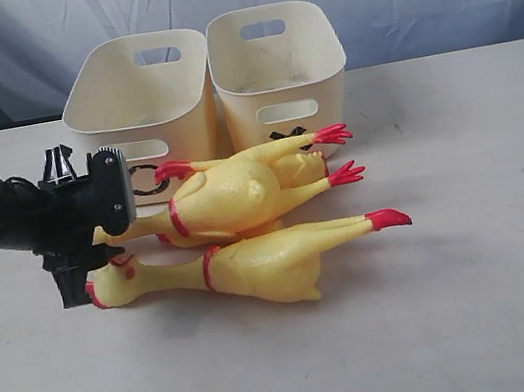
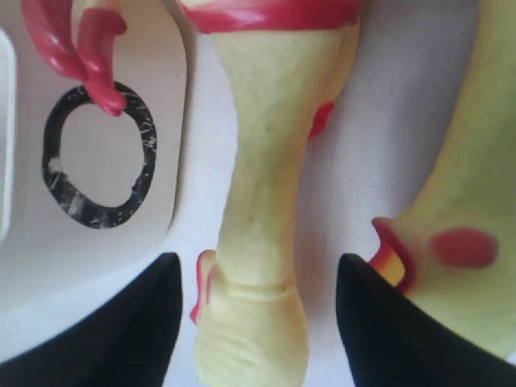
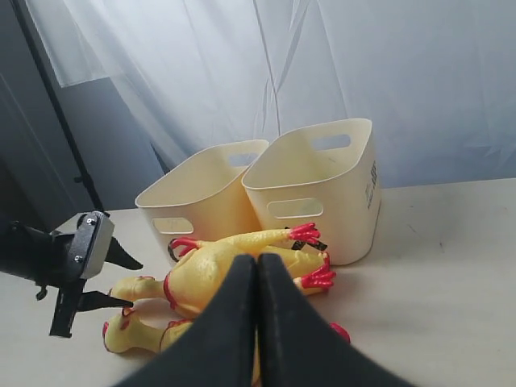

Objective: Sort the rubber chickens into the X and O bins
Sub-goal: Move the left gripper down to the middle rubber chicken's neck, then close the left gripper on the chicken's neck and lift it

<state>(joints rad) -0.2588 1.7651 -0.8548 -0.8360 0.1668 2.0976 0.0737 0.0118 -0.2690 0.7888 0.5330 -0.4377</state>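
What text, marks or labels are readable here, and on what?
"O": black mark on the left bin's front.
"X": black mark on the right bin's front, only partly visible behind chicken feet.
Dark print on the right bin's side: too small to read.

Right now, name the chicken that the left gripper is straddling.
The rear long chicken, nearer the bins: its neck lies between the open left gripper's fingers. The front chicken's head lies outside them.
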